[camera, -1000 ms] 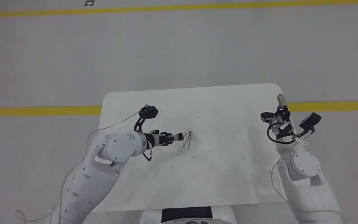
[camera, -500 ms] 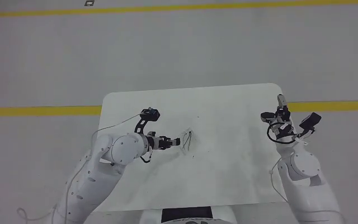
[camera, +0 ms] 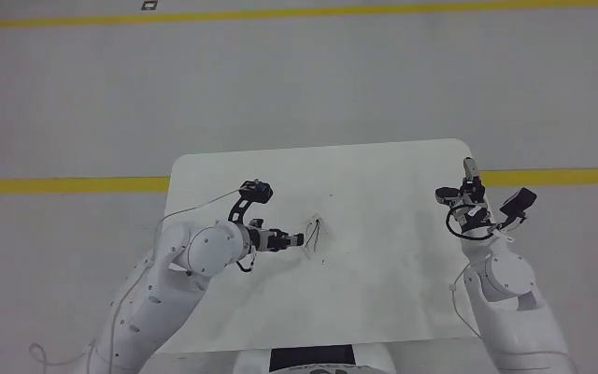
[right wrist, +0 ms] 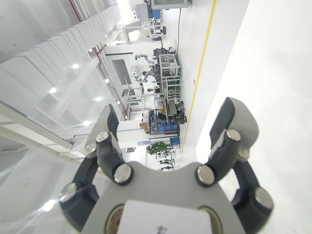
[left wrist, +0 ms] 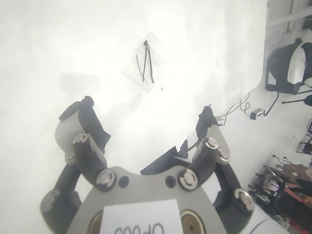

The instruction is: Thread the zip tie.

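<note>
Left wrist view: my left gripper (left wrist: pixel 147 104) gapes wide, empty, its white label (left wrist: pixel 141 216) cut off, unreadable. From above, the black zip tie (left wrist: pixel 145 60) lies near its 3 o'clock on the table (left wrist: pixel 73 25). My right gripper (right wrist: pixel 169 104), at the table's 3 o'clock edge, is wide open, empty.

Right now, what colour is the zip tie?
Black; the zip tie shows best in the left wrist view.

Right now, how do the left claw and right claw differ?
The left claw hangs over the table, just short of the zip ties; the right claw sits at the table's right edge, far from them. The left claw faces the table; the right claw faces out into the room. Both are open and hold nothing.
</note>
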Controlling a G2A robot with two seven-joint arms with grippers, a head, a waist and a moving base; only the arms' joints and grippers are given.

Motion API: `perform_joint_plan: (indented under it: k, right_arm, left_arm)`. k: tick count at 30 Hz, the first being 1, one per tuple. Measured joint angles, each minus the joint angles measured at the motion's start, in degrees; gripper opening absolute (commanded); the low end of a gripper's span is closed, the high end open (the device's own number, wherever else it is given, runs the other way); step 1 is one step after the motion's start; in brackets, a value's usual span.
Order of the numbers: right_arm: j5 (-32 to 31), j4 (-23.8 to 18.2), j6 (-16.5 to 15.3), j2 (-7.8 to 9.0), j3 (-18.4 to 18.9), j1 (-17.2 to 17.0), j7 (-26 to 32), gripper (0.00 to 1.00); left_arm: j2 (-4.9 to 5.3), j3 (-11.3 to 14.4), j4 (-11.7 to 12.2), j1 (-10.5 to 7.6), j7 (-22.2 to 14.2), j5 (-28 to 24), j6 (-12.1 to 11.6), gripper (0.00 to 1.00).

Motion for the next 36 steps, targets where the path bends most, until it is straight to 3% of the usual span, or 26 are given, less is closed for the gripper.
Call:
perform_joint_plan:
  k: [8, 36]
  right_arm:
    - [0.00, 0.00, 0.00, 0.00, 0.00, 0.00, 0.00, 1.00]
    - [0.00, 0.00, 0.00, 0.00, 0.00, 0.00, 0.00, 1.00]
  left_arm:
    - [-0.49, 6.13, 2.36, -4.91, -4.20, 4.31, 0.01, 1.00]
    - [-0.48, 6.06, 2.32, -4.85, -4.10, 4.28, 0.01, 1.00]
